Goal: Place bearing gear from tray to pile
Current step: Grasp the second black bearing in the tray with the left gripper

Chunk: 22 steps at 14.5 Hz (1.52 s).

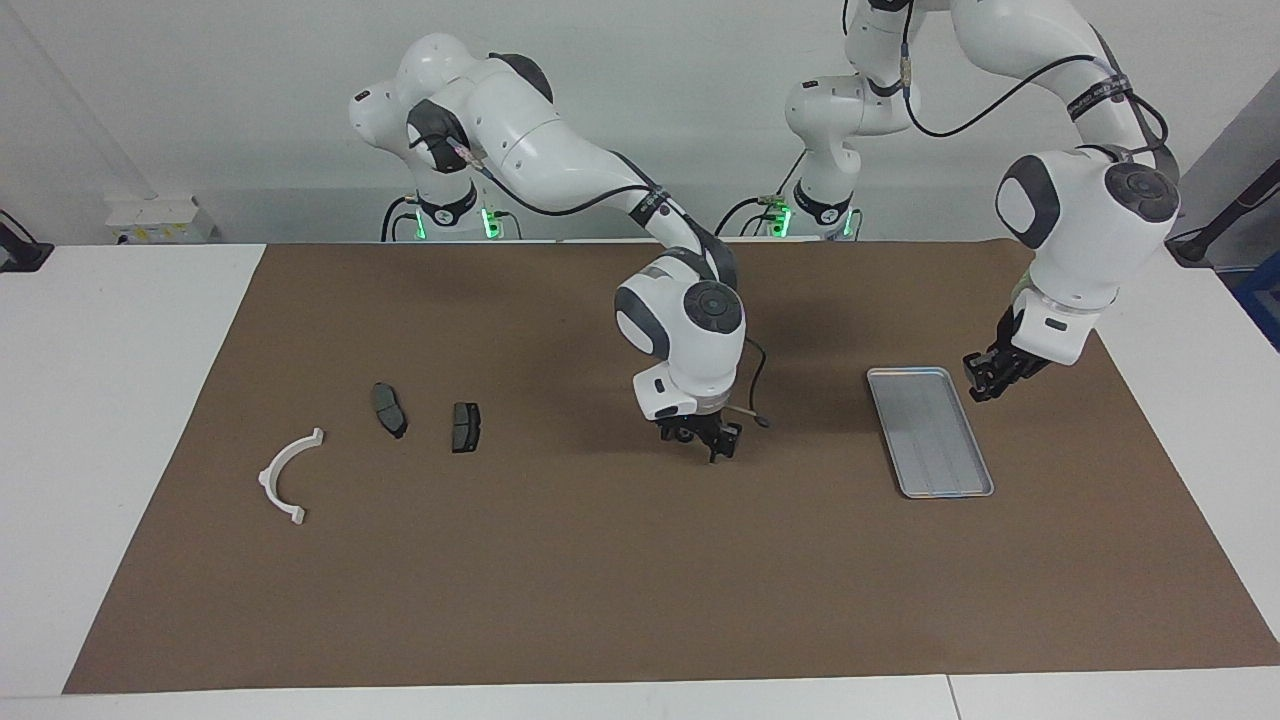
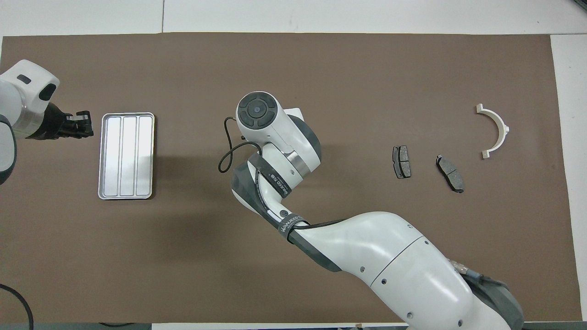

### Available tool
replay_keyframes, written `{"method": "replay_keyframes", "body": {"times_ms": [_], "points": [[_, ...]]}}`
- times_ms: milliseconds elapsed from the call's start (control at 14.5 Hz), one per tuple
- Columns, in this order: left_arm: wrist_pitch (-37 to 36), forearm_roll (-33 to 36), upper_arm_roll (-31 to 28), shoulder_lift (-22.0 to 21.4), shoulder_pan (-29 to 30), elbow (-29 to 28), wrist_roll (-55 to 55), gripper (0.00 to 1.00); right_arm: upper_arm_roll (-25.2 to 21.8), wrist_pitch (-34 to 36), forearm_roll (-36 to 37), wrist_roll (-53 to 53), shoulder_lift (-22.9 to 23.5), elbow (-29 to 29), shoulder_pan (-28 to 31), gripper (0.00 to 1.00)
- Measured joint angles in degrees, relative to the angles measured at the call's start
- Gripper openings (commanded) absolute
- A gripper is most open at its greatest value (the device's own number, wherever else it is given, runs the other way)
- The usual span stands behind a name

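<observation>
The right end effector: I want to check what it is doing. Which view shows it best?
The facing view: the right end effector hangs low over the brown mat, fingertips in sight. In the overhead view its own arm hides it entirely.

One high camera faces the robots across the table [image 1: 120, 400]; another looks steeply down from above them, both sharing the brown mat [image 1: 600, 560].
</observation>
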<state>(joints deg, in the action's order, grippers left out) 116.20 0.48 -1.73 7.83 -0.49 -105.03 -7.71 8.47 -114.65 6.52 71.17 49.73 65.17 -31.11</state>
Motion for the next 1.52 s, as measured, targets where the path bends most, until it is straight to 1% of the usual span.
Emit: {"method": "replay_keyframes", "body": {"times_ms": [552,828,897,1034,1241,1448,1517], "points": [[-0.1,-0.1,0.6,-0.1,0.0,0.0,0.0,0.0,0.3,2.1,-0.9,0.0,0.0,0.4,-0.2,0.91],[-0.4,-0.1,0.8,-0.1,0.0,0.2,0.0,0.0,1.2,2.8,-0.9,0.0,-0.4,0.9,-0.1,0.83],[-1.2,-0.1,0.8,-0.1,0.0,0.6,0.0,0.0,1.5,3.1,-0.9,0.0,-0.4,1.0,-0.1,0.78],[-4.2,-0.1,0.8,-0.2,0.0,2.6,0.0,0.0,1.9,3.3,-0.9,0.0,-0.6,1.0,-0.1,0.7],[-10.3,-0.1,0.8,-0.7,0.0,7.0,0.0,0.0,2.1,3.3,-1.0,0.0,-0.8,1.1,0.0,0.65],[-11.9,-0.2,0.9,-1.9,-0.1,7.8,0.0,0.0,2.1,2.1,-1.0,0.0,-0.9,1.6,0.1,0.53],[-12.1,-0.4,1.0,-2.1,-0.1,7.7,0.0,0.0,2.1,1.5,-1.0,0.0,-1.1,1.9,0.2,0.52]]}}
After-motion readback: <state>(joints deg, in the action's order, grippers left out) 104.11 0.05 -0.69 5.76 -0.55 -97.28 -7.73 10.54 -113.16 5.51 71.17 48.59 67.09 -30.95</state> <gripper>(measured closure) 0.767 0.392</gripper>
